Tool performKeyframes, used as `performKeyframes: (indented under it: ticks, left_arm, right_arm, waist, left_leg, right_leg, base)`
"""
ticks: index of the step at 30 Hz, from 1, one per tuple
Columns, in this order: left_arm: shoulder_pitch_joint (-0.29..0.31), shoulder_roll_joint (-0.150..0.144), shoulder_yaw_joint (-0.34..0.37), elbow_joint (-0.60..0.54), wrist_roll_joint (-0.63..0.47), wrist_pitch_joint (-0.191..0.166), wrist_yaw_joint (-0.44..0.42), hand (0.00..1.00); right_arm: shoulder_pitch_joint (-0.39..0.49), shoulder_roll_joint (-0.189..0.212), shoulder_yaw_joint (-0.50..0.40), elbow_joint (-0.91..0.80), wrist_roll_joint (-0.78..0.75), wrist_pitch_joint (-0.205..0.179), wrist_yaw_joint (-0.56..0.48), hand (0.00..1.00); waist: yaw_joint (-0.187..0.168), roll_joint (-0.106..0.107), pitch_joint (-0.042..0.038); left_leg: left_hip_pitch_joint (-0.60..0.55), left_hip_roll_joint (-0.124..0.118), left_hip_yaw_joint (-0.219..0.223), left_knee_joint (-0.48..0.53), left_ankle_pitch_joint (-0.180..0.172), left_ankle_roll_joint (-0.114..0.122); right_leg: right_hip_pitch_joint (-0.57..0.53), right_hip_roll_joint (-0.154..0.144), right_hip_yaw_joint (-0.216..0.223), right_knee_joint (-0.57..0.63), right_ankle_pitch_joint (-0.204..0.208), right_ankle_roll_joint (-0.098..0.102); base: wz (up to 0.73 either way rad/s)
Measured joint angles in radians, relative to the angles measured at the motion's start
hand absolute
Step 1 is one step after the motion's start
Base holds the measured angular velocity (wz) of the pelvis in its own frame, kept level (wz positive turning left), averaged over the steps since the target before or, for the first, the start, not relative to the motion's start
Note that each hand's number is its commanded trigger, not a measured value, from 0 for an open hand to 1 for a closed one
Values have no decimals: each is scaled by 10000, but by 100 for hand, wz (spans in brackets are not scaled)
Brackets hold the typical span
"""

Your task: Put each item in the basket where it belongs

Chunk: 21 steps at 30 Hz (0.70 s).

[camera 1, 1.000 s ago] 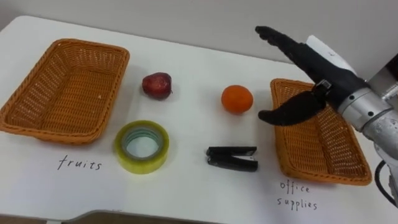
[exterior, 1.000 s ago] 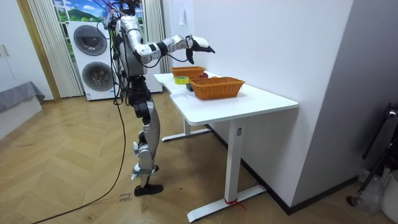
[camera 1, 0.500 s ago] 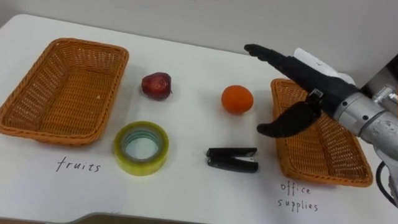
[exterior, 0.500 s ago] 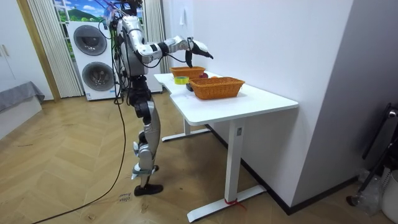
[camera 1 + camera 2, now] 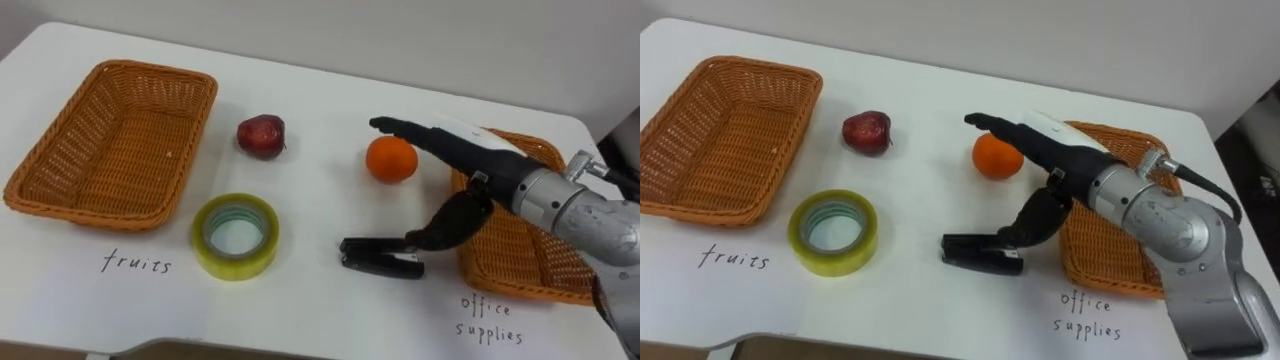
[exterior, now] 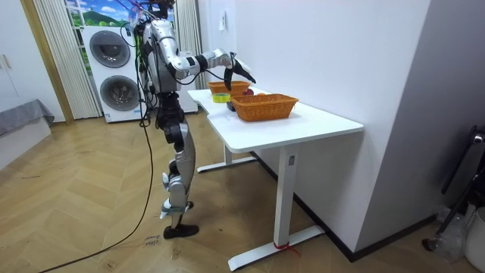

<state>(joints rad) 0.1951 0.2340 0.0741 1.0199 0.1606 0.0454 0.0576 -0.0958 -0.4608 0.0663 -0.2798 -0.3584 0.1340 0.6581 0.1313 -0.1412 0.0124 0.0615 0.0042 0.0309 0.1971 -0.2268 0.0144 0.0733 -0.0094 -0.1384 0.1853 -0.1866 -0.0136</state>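
Stands at the long left side of the white tabletop [image 6: 303, 125] in the room view, stacked washing machines [image 6: 114, 64] behind, right arm stretched out over the tabletop. From the head camera: comes in from 3 o'clock with the right robot hand [image 5: 455, 165], fingers [image 5: 405, 127] straight and held well apart from the thumb [image 5: 450, 218], holding nothing. Crosses the upper right edge of the orange [image 5: 388, 162] at 2 o'clock with those fingers; cannot tell whether touching the fruit or hanging just above it. Points the thumb down toward the black stapler [image 5: 375, 260] lying flat at 5 o'clock and hides the stapler's right end behind the thumb tip; cannot tell contact there either. Blocks much of the office basket [image 5: 500, 270] at 4 o'clock with wrist and forearm: near rim and a patch of woven floor visible, far right side covered, contents hard to judge. Leaves in plain sight the dark red apple [image 5: 261, 134] at 11 o'clock, resting on the tabletop well apart from the orange; the yellow-green tape roll [image 5: 236, 235] lying flat at 8 o'clock; and the fruit basket [image 5: 110, 145] at 9 o'clock, bare weave across its floor. Shows handwritten labels [image 5: 137, 264] on the tabletop at 6 o'clock of each basket, the right-hand one close to the lower picture edge.
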Motion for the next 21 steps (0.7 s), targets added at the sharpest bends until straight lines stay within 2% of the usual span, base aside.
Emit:
performKeyframes:
  ticks: [3,6,9,13,16,21]
  left_arm:
    - [-83,0,-8,232,-2,5,15,0]
    - [-104,-6,-10,421,3,20,188,0]
    - [-119,-13,-13,550,35,181,273,0]
    - [-137,-51,-39,567,51,221,272,0]
    - [-172,-156,-41,567,55,221,271,0]
    - [-202,-209,-197,566,51,223,262,0]
  right_arm:
    - [170,165,15,8,-6,3,87,0]
    - [192,299,203,133,2,115,91,0]
    - [192,381,317,305,1,211,150,0]
    - [192,482,326,444,49,212,162,0]
    - [192,523,328,515,47,212,163,0]
    - [192,522,328,643,50,214,163,0]
  waist:
    - [114,9,-2]
    - [115,10,-4]
    - [110,20,-9]
    - [127,77,-28]
    - [128,129,-4]
    - [135,163,-10]
  left_leg:
    - [-12,1,-3,-6,0,1]
    - [-36,-1,-3,-3,0,1]
    - [-54,-3,-5,7,0,1]
    - [-59,-6,-14,27,0,1]
    - [-56,-6,-14,24,4,7]
    - [-59,-5,-15,24,4,6]
  right_leg:
    - [0,-5,-9,0,0,0]
    - [-1,-4,-25,1,0,0]
    - [-13,-6,-26,1,1,0]
    - [-9,-21,-29,1,2,0]
    - [-13,-22,-21,1,2,0]
    - [-12,-17,-28,1,2,0]
  base:
    - [0]
    - [0]
    - [0]
    - [0]
    - [0]
    - [0]
